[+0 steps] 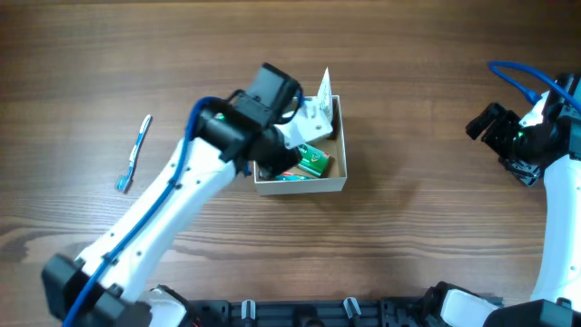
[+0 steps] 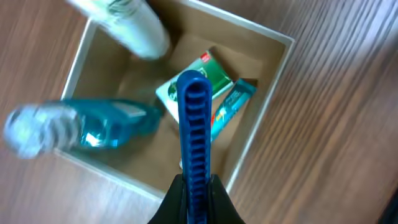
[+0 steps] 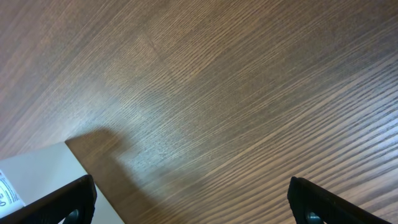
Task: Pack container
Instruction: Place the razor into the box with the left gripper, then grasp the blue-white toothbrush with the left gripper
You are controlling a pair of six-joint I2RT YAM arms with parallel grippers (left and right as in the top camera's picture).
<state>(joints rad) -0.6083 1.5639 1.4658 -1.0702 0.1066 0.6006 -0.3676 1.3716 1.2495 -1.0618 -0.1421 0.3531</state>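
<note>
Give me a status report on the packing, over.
Left gripper shut on blue ribbed item, over the container. Right gripper open, away over the table. Container holds green box, blue bottle. No obstruction seen.

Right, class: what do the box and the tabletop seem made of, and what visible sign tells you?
The container looks like cardboard: matte tan inside, thin white outer walls. The table looks like wood or wood-look laminate: matte brown, fine grain lines.
</note>
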